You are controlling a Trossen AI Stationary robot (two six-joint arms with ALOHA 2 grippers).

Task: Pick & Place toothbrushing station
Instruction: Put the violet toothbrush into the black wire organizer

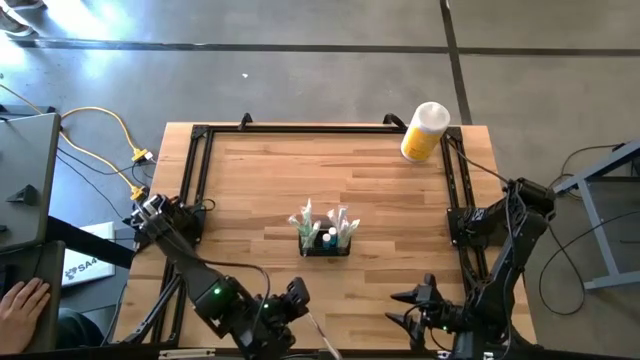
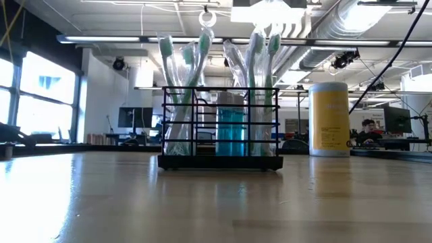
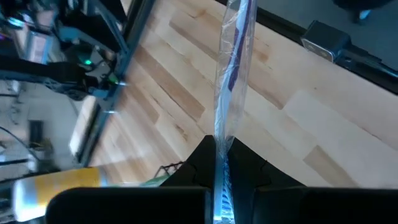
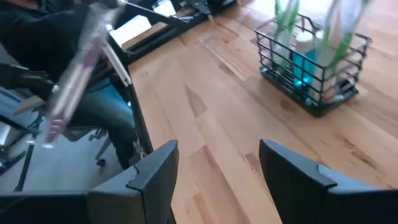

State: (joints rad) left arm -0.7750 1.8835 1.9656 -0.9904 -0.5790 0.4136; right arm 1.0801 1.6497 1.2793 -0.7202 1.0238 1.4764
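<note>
The toothbrushing station [image 1: 326, 240] is a small black wire box in the middle of the table, standing on its flat base [image 2: 220, 162]. In it stand wrapped toothbrushes [image 2: 185, 61] and two small blue bottles [image 2: 230, 128]. At the table's near edge, left of the middle, my left gripper [image 1: 296, 300] is shut on another clear-wrapped toothbrush [image 3: 231, 68], raised off the wood. This toothbrush also shows in the right wrist view [image 4: 74, 81]. My right gripper [image 4: 217, 168] is open and empty near the front right, short of the station [image 4: 314, 62]. My left gripper pinches the wrapped toothbrush between its two fingers [image 3: 245, 165], at one end of the wrapper [image 3: 221, 149]. The rest of the wrapper sticks out ahead of the fingers, along their line. The toothbrush is lifted clear of the table.
A yellow bottle with a white cap [image 1: 424, 131] stands at the far right of the table. A black metal frame [image 1: 195, 170] runs along the left, far and right edges. A person's hand [image 1: 22, 302] rests beside the table at the left.
</note>
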